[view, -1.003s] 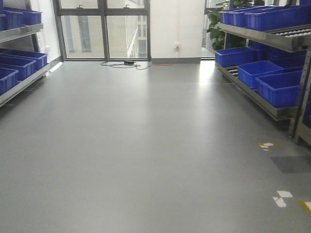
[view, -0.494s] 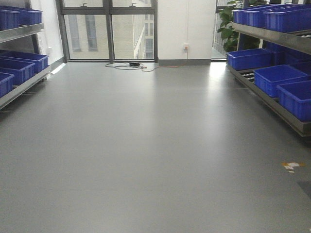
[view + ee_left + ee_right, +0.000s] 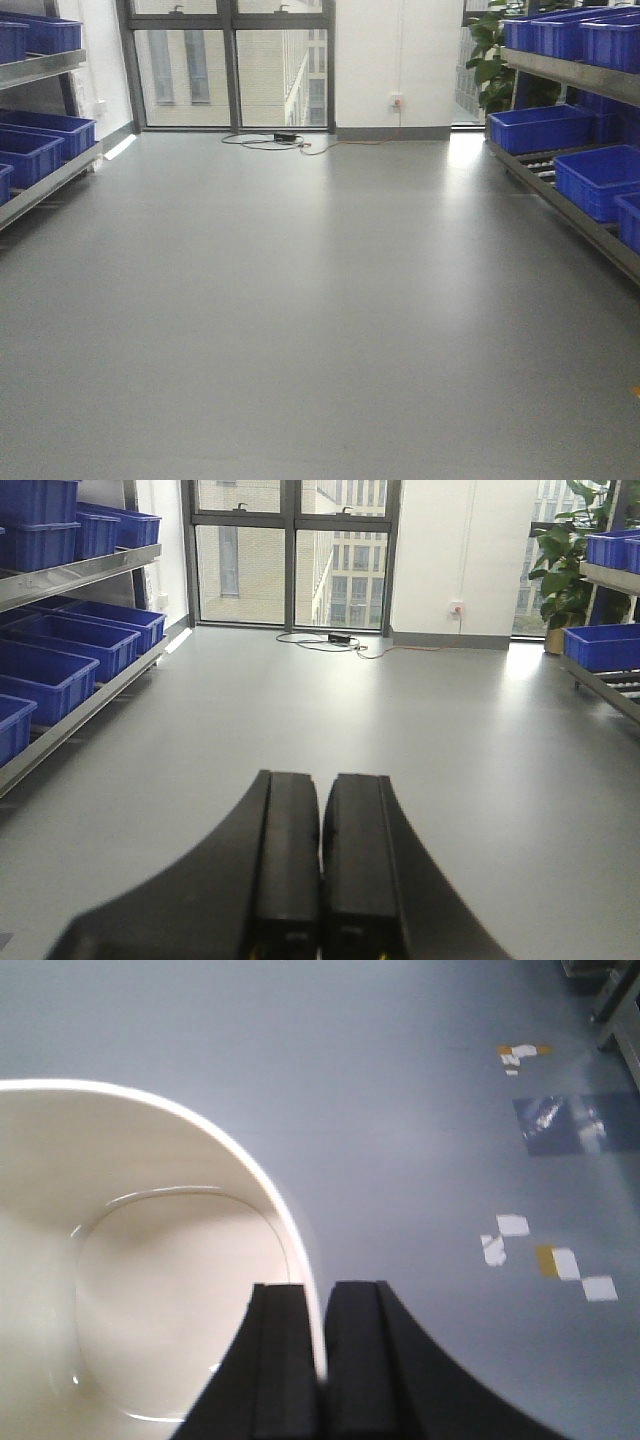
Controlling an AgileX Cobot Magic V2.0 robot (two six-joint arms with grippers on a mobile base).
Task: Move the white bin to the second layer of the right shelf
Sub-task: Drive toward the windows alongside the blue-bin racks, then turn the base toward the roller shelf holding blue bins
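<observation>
White bin point(image 3: 150, 1260) rim pinched in right fingers point(image 3: 355, 1360); left fingers point(image 3: 290, 860) closed, empty; front view shifted slightly

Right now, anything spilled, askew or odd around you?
Nothing serious. A loose cable trails on the floor by the window, and torn tape scraps dot the floor beside the bin, which the right gripper pinches by its rim. No spill.

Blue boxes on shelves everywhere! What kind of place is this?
Probably a storeroom or warehouse: steel racks line both sides, holding blue crates, with a wide grey floor between and tall windows at the end.
</observation>
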